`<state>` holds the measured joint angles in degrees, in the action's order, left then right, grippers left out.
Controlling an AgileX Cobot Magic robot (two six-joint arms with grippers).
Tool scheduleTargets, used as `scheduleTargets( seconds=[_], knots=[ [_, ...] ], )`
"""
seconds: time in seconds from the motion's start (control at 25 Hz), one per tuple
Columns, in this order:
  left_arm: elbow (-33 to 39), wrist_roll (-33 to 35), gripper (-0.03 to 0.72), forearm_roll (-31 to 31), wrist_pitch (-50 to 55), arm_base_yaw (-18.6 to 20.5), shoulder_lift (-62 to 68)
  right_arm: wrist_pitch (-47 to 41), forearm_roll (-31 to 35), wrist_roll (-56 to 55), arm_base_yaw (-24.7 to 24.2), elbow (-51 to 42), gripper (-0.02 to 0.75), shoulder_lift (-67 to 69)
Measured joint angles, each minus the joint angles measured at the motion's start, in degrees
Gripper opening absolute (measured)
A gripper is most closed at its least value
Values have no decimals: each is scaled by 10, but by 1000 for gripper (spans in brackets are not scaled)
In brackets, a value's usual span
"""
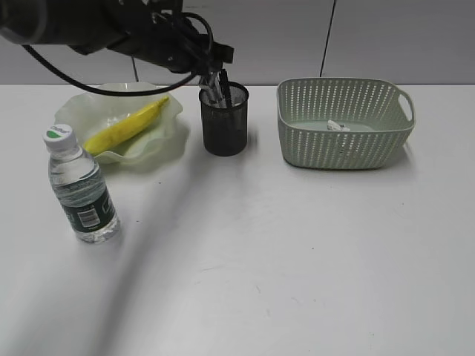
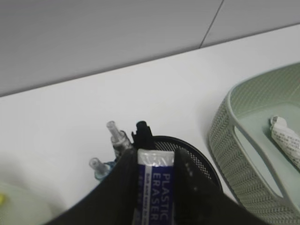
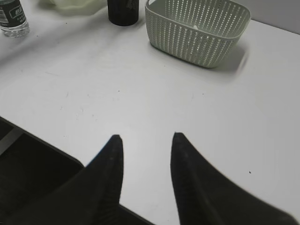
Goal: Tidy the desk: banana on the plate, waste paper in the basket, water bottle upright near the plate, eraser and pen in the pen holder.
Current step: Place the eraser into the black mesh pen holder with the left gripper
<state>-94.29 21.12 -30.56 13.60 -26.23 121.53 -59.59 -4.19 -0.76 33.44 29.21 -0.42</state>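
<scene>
The eraser (image 2: 155, 187), clamped in the left gripper (image 2: 154, 197) over the pen holder (image 1: 224, 119) near the desk's far edge, should be lowered centred, apparently clear of the pens (image 2: 118, 138), before release.

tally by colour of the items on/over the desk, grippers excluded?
Green: 2, plate, basket
Yellow: 1, banana
Black: 2, pen holder, pen in it
Clear: 3, water bottle, two clear-ended pens in the pen holder
White: 1, waste paper
Blue and white: 1, eraser, held in the left gripper
Total: 10
</scene>
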Motion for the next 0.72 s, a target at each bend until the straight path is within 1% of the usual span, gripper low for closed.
scheduleTargets(
  seconds=[0.32,0.48,0.64,0.72],
  knots=[
    [1,0,172,-10,-43,-17,32,0,0,0,0,0,286,0],
    [1,0,172,-11,-72,-21,42,0,0,0,0,0,286,0],
    [1,0,172,-11,-75,-21,48,0,0,0,0,0,286,0],
    [1,0,195,-12,-76,-21,48,0,0,-1,0,0,286,0]
  ],
)
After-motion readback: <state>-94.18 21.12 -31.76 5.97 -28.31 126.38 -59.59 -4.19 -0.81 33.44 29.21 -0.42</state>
